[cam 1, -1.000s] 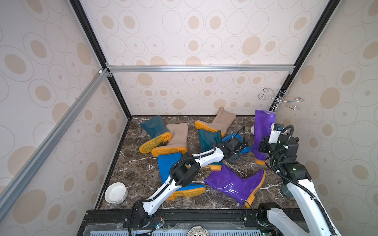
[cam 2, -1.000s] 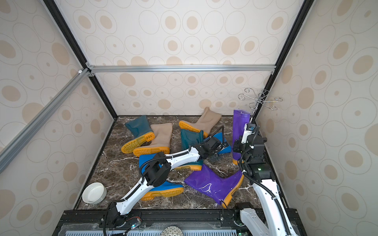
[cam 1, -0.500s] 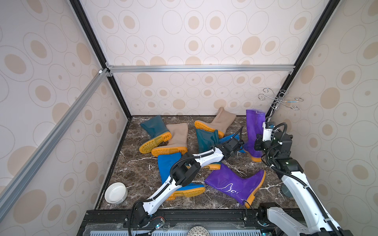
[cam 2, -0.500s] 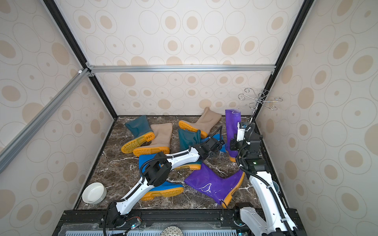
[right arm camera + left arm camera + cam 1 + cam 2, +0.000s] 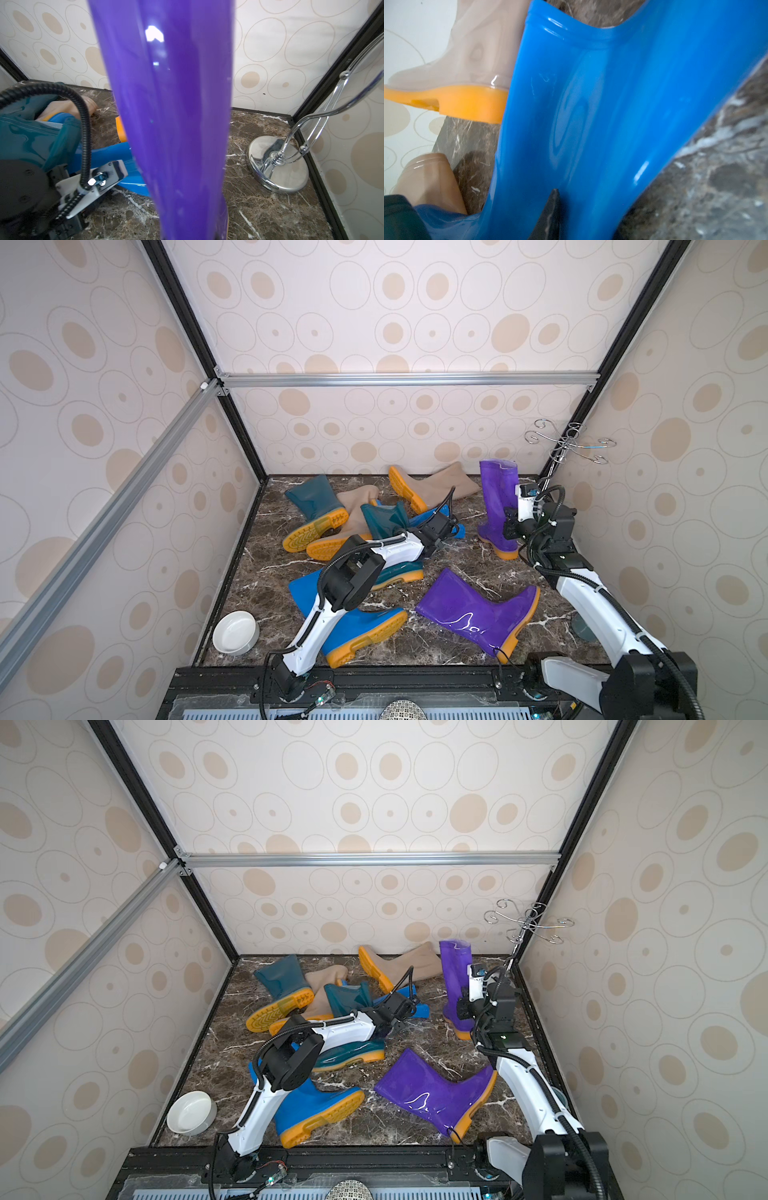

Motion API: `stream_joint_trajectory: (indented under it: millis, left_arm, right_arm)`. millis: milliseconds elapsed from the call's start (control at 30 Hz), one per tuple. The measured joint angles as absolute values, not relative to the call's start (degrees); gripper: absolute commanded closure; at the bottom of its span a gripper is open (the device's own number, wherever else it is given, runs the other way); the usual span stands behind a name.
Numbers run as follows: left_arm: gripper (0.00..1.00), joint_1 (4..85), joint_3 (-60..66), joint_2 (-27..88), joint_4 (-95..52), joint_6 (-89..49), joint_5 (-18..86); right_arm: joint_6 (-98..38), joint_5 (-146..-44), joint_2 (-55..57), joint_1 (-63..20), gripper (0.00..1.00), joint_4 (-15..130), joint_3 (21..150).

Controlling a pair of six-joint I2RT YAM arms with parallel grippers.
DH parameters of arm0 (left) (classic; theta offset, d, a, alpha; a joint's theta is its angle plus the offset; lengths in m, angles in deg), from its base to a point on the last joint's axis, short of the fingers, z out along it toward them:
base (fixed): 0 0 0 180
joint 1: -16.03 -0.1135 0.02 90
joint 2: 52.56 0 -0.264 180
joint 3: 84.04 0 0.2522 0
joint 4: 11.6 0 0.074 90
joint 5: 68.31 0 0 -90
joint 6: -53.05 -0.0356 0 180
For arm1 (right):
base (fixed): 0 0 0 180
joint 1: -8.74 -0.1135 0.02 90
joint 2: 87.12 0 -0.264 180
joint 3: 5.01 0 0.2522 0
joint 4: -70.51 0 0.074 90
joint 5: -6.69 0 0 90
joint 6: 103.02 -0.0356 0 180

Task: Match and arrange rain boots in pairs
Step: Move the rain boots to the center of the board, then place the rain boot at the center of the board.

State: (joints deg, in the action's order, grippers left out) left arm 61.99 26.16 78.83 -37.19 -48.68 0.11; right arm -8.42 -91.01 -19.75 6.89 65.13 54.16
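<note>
Rain boots lie scattered on the marble floor. One purple boot (image 5: 496,497) (image 5: 172,104) stands upright at the back right. My right gripper (image 5: 510,526) (image 5: 463,1006) is shut on its lower shaft. The other purple boot (image 5: 469,610) lies on its side in front. My left gripper (image 5: 444,533) (image 5: 401,1017) is shut on the shaft of a blue boot (image 5: 455,529) (image 5: 591,124) lying mid-floor; one dark finger (image 5: 552,209) presses on it. A second blue boot (image 5: 353,622) lies under the left arm. Two teal boots (image 5: 311,499) (image 5: 382,516) and two beige boots (image 5: 357,506) (image 5: 440,485) are piled at the back.
A white bowl (image 5: 235,632) sits at the front left corner. A chrome hook stand (image 5: 569,443) rises in the back right corner, its round base (image 5: 278,166) close beside the upright purple boot. Patterned walls close in three sides.
My left gripper has closed from wide open onto the blue boot's shaft. My right arm has carried the upright purple boot to the left, away from the right wall.
</note>
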Motion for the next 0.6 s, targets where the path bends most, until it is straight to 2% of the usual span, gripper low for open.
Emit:
stream_joint_trajectory:
  millis: [100,167,233,333,367,400,500,533,600]
  left_arm:
    - [0.66,61.33,24.65,77.83,-36.91,-48.48,0.98]
    - [0.54,61.26,24.04,77.28,-36.71,-48.24,1.53]
    - [0.36,61.07,23.71,76.84,-37.04,-47.85,2.12]
    - [0.23,60.56,23.69,76.04,-38.22,-46.84,3.37]
    - [0.20,60.39,23.67,75.69,-38.68,-46.45,3.89]
    - [0.17,60.19,23.65,75.29,-39.20,-46.15,4.48]
    - [0.11,59.71,23.32,73.48,-40.86,-45.29,6.91]
    - [0.06,59.56,23.25,72.63,-41.52,-45.07,8.02]
    - [0.03,59.25,23.25,71.14,-42.68,-44.44,9.99]
  right_arm:
    - [-7.61,-91.40,-15.72,6.89,1.00,69.50,54.16]
    - [-7.22,-91.49,-13.01,6.89,1.00,73.68,54.16]
    - [-6.54,-91.43,-10.46,6.89,1.00,78.13,54.05]
    - [-5.87,-91.14,-7.13,6.92,1.00,83.47,53.94]
    - [-5.71,-90.97,-6.04,6.94,0.94,85.04,53.92]
    - [-5.60,-90.62,-4.86,6.94,0.81,86.55,53.92]
    - [-5.43,-89.26,-2.76,6.96,0.53,90.79,52.98]
    - [-5.36,-88.85,-2.54,6.98,0.45,92.12,52.32]
    - [-5.82,-87.80,-2.46,7.11,0.33,93.89,51.05]
